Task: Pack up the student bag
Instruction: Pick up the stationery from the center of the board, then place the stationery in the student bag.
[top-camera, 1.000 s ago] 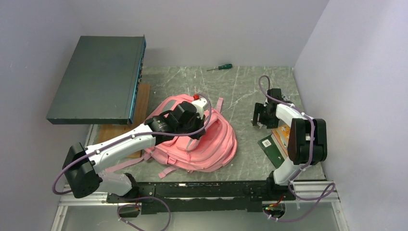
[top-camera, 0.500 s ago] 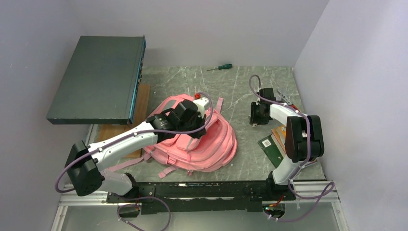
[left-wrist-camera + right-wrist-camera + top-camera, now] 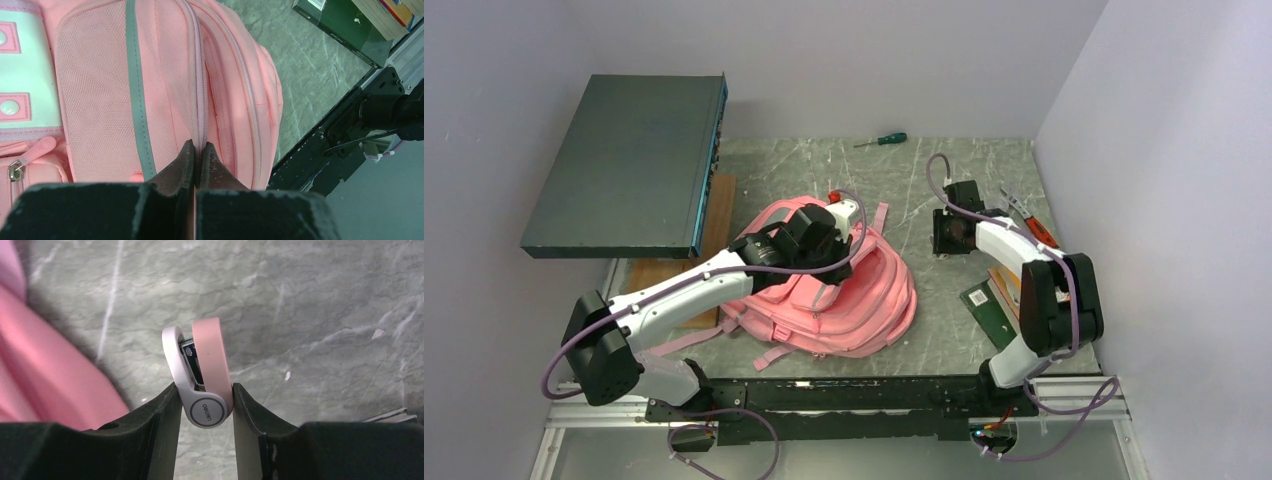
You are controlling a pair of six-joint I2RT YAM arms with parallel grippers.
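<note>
A grey-green marbled counter (image 3: 924, 190) is sitting between pale lilac walls (image 3: 874, 60), with the student bag (image 3: 874, 300) lying flat at its middle. A pink-and-white stapler (image 3: 202, 365) is showing "deli" on its round hinge cap. The right end effector (image 3: 203, 390) is clamping that stapler by both sides, near the bag. The left end effector (image 3: 198, 146) is resting fully closed, tips together on the bag's zipper seam.
</note>
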